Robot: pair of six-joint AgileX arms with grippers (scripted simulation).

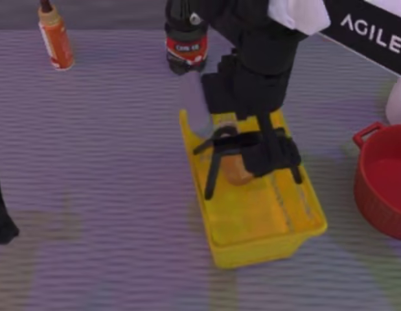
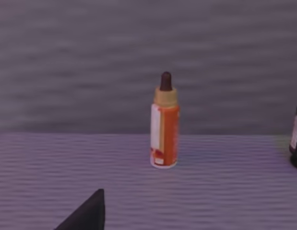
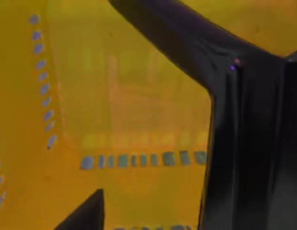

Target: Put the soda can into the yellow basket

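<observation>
The right arm reaches in from the far right and hangs over the yellow basket [image 1: 304, 243], which sits a little right of centre on the table [image 1: 109, 194]. Its right gripper [image 1: 252, 162] is down among the basket's walls, and the soda can [image 1: 236, 170] shows as a tan patch right at the fingers, inside the basket's far half — the fingers look closed around it, though the arm covers most of the can. The black handle [image 1: 213, 165] angles across the basket just left of the can.

From the right wrist it is all yellow — slotted wall and floor of the basket [image 3: 138, 120] fill the view, with a dark finger [image 3: 254, 143] close in front.

The left gripper [image 1: 0, 220] is parked at the table's left edge; whether it is open cannot be told. An orange bottle [image 2: 164, 129] stands upright at the far left, a cola bottle [image 1: 186, 42] at far centre, and a red pot [image 1: 381, 181] at the right edge.
</observation>
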